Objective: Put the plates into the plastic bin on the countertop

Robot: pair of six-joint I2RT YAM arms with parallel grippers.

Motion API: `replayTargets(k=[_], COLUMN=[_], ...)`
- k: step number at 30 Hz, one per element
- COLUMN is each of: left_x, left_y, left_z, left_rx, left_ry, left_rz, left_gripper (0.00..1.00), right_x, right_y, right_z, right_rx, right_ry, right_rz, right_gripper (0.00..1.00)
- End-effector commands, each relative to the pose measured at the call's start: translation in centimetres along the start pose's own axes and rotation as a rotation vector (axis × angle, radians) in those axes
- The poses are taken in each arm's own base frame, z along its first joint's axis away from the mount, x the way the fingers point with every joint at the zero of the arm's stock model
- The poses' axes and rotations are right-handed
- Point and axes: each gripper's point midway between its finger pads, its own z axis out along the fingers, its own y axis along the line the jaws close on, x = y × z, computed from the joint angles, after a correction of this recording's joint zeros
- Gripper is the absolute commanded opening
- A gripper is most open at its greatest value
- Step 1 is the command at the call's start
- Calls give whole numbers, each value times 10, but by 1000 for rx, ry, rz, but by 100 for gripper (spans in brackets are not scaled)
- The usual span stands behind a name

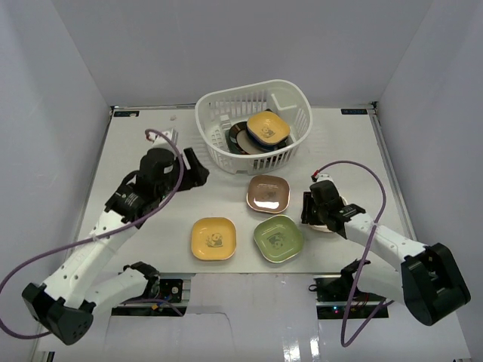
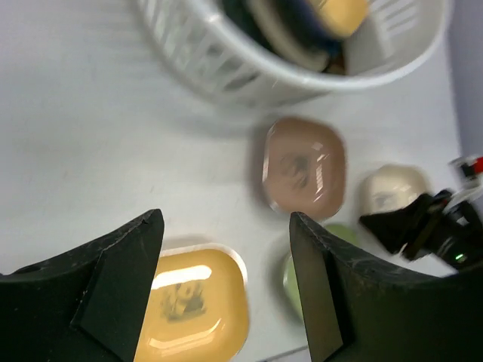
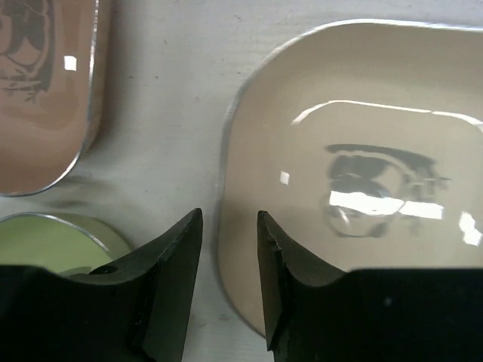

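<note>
1. Right gripper (image 3: 230,219) fills the bottom of its wrist view. Its jaws stand apart and straddle one edge of the cream dish (image 3: 362,151) without pinching it. That dish lies flat on the countertop (image 1: 347,151), to the near right of the plastic bin (image 1: 219,151) and well apart from it.
2. Left gripper (image 2: 224,219) hovers at the bin's near-left corner, close to its lattice wall, with its jaws spread wide and nothing between them.
3. Inside the bin, a yellow dish (image 1: 268,128) rests tilted on top of a dark-rimmed plate (image 1: 240,140). What else lies beneath cannot be made out.
4. On the countertop just in front of the bin sits a brown dish (image 1: 268,193), flat and clear of the bin's wall.
5. Farther in front of the bin, beyond the brown dish, lies a green dish (image 1: 278,238), near the brown one.
6. To the front left of the bin lies a second yellow dish (image 1: 213,237), beside the green dish and not touching it.
</note>
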Motion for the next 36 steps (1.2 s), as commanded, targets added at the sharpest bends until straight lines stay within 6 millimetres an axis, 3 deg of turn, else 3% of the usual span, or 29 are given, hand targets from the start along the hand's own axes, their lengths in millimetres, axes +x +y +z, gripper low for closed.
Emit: replayTargets(k=[1, 2, 4, 5, 6, 9, 10, 12, 13, 17, 18, 19, 20, 21, 24, 28, 29, 30, 32, 34, 35, 36], left_x=[102, 132, 155, 172, 179, 192, 194, 203, 206, 226, 231, 233, 235, 239, 243, 243, 241, 239, 230, 220, 208, 193], left_y=[69, 86, 94, 102, 104, 106, 104, 106, 106, 99, 101, 102, 104, 106, 104, 104, 103, 103, 99, 97, 91, 84], left_z=[-16, -25, -35, -41, -44, -45, -44, -38, -36, -24, -21, -19, -17, -15, -13, -12, -13, -13, -15, -21, -23, -24], left_rx=[-227, -276, -292, -319, -327, -326, -314, -323, -322, -279, -283, -284, -294, -307, -290, -278, -276, -279, -258, -256, -228, -210], left_ry=[284, 361, 432, 468, 484, 500, 511, 536, 553, 634, 655, 662, 672, 690, 702, 697, 691, 679, 644, 615, 570, 527], left_rz=[-59, -67, -101, -131, -144, -190, -195, -195, -196, -205, -194, -191, -183, -174, -178, -176, -176, -174, -179, -180, -185, -187], left_gripper=[78, 78, 78, 78, 78, 78, 79, 80, 80, 79, 78, 77, 75, 74, 61, 20, 4, 0, 0, 0, 0, 0], right_x=[-12, -19, -25, -33, -52, -86, -115, -142, -173, -241, -248, -272, -283, -289, -317, -340, -337, -350, -345, -349, -344, -343], right_y=[-4, -7, -12, -17, -13, -10, 1, 16, 30, 82, 92, 106, 113, 122, 148, 175, 177, 184, 184, 186, 185, 186], right_z=[8, 8, 4, 0, -11, -42, -61, -82, -103, -128, -109, -118, -115, -88, -56, -18, 8, 5, 35, 42, 53, 55], right_rx=[55, 81, 115, 148, 145, 146, 121, 84, 47, -74, -73, -104, -108, -100, -113, -143, -145, -156, -148, -148, -151, -158], right_ry=[-42, -58, -69, -94, -149, -238, -306, -366, -437, -584, -550, -595, -608, -574, -564, -547, -510, -536, -484, -479, -458, -452], right_rz=[-3, -3, -6, -8, -3, -24, -15, -43, -43, -214, -259, -284, -328, -384, -503, -581, -591, -586, -594, -584, -581, -578], right_gripper=[39, 29, 8, 8, 8, 8, 8, 8, 8, 8, 8, 8, 8, 8, 10, 11, 11, 11, 11, 11, 12, 18])
